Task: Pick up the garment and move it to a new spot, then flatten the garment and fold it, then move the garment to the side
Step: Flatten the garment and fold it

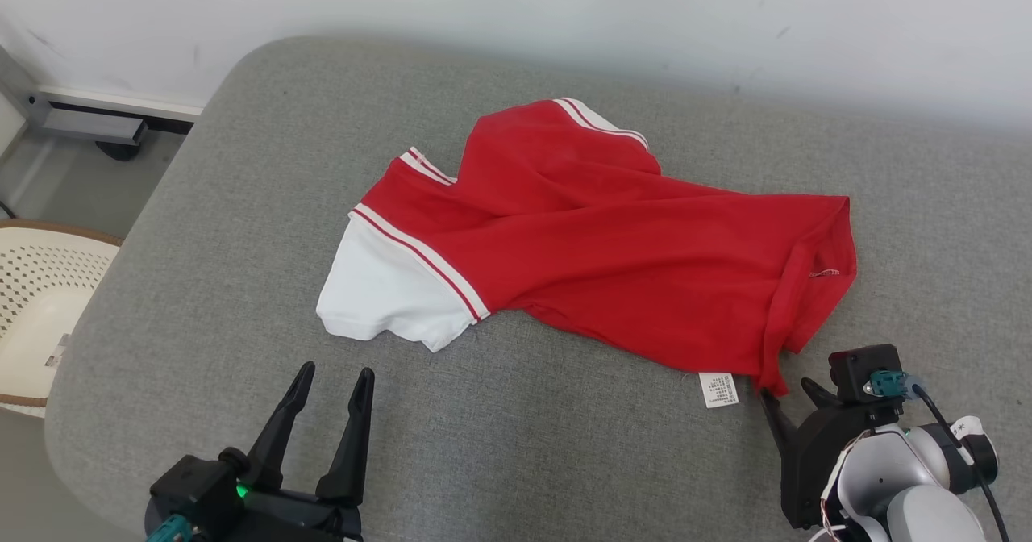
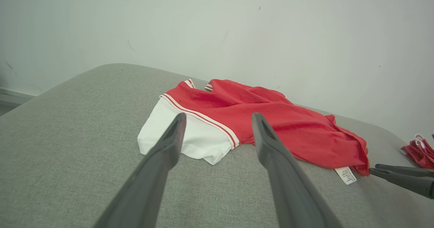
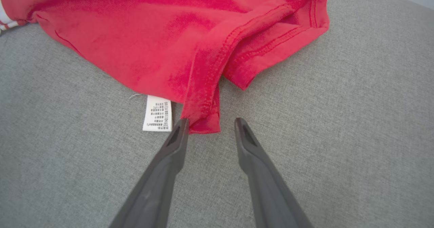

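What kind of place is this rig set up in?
Probably an indoor room staged for laundry folding: a grey fabric-covered surface against a plain white wall, a red-and-white garment on it, and a cream perforated basket beside it.

Head: high, looking down. Left wrist: low, aimed at wall (image 2: 217,24). Right wrist: close on shirt (image 3: 152,34) corner, 5 o'clock. All share shirt.

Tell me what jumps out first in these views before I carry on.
A rumpled red T-shirt with white sleeves sprawls across the middle of the grey cushion. Its white care label pokes out at the near hem, where the right hand, jaws apart, meets a hem corner.
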`<state>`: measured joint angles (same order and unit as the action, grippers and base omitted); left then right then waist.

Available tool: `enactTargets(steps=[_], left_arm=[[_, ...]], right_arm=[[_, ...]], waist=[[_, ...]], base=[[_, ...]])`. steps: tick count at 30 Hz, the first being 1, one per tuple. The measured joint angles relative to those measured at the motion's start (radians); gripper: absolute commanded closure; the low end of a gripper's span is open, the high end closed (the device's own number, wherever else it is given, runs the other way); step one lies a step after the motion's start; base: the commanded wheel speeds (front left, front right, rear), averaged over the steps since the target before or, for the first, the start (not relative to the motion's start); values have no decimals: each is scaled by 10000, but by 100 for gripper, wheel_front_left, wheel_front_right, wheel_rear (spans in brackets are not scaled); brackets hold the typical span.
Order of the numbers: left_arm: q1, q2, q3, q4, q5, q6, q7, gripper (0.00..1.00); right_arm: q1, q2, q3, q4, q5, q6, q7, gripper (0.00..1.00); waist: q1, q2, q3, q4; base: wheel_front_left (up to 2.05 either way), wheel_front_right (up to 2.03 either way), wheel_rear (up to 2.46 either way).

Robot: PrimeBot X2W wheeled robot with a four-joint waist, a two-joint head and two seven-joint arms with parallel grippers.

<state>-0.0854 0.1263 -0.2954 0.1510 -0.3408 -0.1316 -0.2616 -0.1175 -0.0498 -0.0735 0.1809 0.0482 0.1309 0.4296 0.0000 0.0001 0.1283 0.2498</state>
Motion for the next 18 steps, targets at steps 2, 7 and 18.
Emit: enactTargets(steps=[2, 7, 18], left_arm=[[0, 12, -12, 23, 0, 2, 0, 0], [24, 36, -4, 52, -13, 2, 0, 0], [35, 25, -63, 50, -19, 2, 0, 0]], right_arm=[[10, 8, 48, -4, 21, 0, 15, 17], [193, 4, 173, -556, 142, 0, 107, 2], [237, 4, 589, -401, -399, 0, 190, 9]], waist=[[0, 0, -40, 19], [-1, 0, -137, 19], [0, 0, -112, 29]], base=[[0, 0, 0], [0, 0, 0], [0, 0, 0]])
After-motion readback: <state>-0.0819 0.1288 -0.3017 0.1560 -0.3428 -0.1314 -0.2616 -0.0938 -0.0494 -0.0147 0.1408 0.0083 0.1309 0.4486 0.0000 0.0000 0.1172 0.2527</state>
